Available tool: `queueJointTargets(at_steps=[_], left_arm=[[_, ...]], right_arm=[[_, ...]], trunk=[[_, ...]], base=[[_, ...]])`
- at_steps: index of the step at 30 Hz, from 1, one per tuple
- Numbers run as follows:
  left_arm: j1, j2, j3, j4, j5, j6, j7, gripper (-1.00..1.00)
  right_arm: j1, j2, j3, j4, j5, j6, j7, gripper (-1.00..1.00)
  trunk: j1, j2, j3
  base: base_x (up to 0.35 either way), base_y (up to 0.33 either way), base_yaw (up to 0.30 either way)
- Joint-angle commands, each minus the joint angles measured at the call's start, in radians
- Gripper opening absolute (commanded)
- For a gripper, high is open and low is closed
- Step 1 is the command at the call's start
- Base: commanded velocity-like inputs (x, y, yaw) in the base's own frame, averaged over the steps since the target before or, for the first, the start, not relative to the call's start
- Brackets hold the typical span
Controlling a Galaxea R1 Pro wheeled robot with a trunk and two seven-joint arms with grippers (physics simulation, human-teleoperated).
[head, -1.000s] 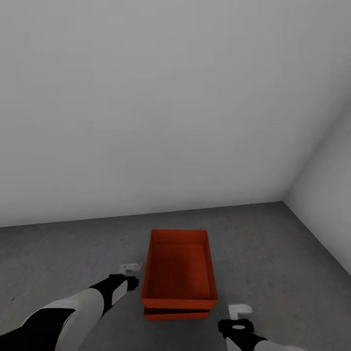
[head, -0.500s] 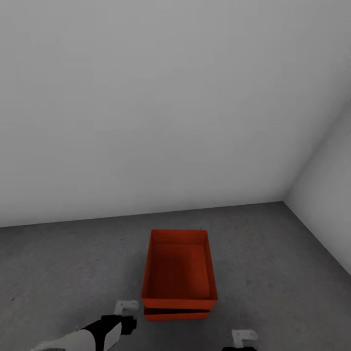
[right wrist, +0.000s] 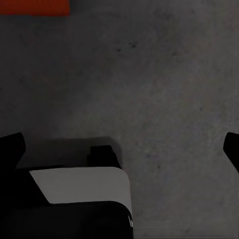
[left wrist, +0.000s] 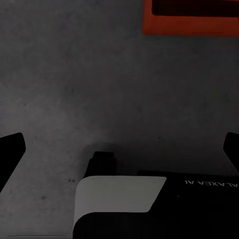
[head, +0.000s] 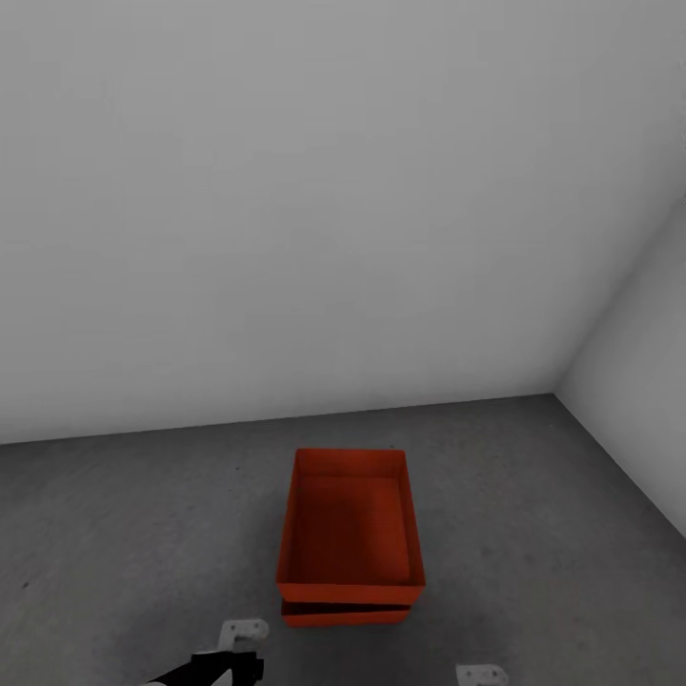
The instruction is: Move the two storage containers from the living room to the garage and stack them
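Two orange-red storage containers stand stacked on the dark grey concrete floor (head: 124,534) of the garage. The upper container (head: 351,529) sits in the lower container (head: 343,613), which shows as a thin strip at the front. My left gripper (head: 244,632) is low at the near left of the stack, apart from it. My right gripper (head: 481,675) sits at the near right, also apart. In the left wrist view the gripper (left wrist: 119,144) is open over bare floor, with a container's corner (left wrist: 191,17) beyond. The right gripper (right wrist: 122,144) is open too, with a container's edge (right wrist: 35,7) beyond.
A plain white wall (head: 286,210) rises behind the stack, and a second white wall (head: 638,381) meets it at the right corner. Concrete floor spreads to both sides of the stack.
Both arms have drawn back toward me, away from the stack, and now sit at the head view's bottom edge. The stacked containers have not moved.
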Motion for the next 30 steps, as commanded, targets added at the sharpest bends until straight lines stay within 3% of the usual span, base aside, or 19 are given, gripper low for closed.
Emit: queueJointTargets(at_steps=[1,5,14,30], left_arm=[[0.001,0.0,-0.001,0.0,0.006,0.004,0.003,1.0],[0.017,0.0,-0.001,0.0,0.007,0.007,0.003,1.0],[0.068,-0.003,-0.001,-0.001,0.005,0.001,0.001,1.0],[0.075,-0.005,-0.001,-0.001,0.005,0.0,0.001,1.0]], right_arm=[[0.001,0.001,0.008,0.003,-0.01,-0.006,0.0,1.0],[0.032,0.004,0.008,0.003,-0.01,-0.007,0.0,1.0],[0.083,0.045,0.008,0.003,-0.011,-0.009,0.002,1.0],[0.085,0.051,0.008,0.003,-0.012,-0.007,0.001,1.0]], trunk=[[0.0,-0.001,-0.001],[0.0,-0.001,-0.001],[0.0,-0.001,0.001],[0.0,-0.001,0.025]], base=[[-0.047,0.0,0.0],[-0.03,0.0,0.0],[-0.003,0.0,0.0],[0.0,0.0,0.0]])
